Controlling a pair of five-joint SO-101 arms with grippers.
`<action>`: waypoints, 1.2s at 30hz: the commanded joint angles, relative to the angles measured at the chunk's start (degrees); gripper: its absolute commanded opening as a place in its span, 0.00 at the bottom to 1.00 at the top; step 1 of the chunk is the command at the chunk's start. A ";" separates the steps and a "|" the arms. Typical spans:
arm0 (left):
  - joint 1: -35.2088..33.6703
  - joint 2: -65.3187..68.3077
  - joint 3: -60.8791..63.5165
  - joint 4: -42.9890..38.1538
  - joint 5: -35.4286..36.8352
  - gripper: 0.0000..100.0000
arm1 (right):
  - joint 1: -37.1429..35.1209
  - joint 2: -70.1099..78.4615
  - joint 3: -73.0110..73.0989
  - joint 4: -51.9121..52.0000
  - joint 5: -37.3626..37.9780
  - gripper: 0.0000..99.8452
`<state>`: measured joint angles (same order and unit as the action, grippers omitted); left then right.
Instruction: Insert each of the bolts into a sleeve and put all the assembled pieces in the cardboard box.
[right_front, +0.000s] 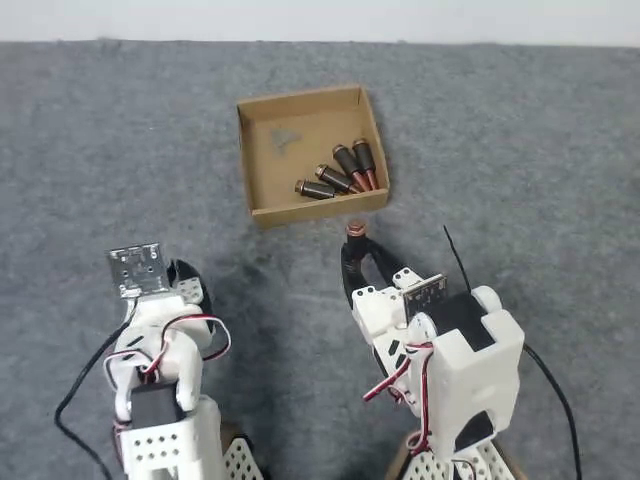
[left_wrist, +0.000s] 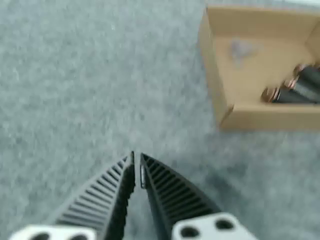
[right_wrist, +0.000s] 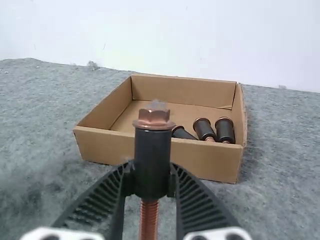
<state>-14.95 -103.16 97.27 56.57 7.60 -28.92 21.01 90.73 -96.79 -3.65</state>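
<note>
Bolt-in-sleeve piece (right_wrist: 151, 150) upright, clamped in right pincer (right_wrist: 150, 172) just short of cardboard box (right_wrist: 200, 160); left pincer (left_wrist: 137, 160) closed, empty, farther back

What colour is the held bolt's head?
Copper bolt head above black sleeve; right wrist view shows best.

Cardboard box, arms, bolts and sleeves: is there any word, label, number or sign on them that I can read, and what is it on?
No text can be read anywhere.
Cardboard box: a grey smudge on its floor, no lettering.
Circuit board on the right arm: any marks are too small to read.
Sleeve in the right tool: plain, no marking.
</note>
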 joint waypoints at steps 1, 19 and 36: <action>0.44 -0.88 -0.66 2.99 -0.09 0.01 | 0.13 -5.58 -0.79 -1.63 1.14 0.01; 1.23 -0.62 -0.66 7.56 -0.09 0.01 | 0.13 -38.81 -42.81 79.69 0.97 0.01; 1.23 -0.62 -0.66 7.47 -0.09 0.01 | -0.22 -15.78 -91.60 127.69 1.23 0.01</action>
<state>-13.80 -103.16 97.27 64.13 7.69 -28.92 3.87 11.52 25.05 -3.65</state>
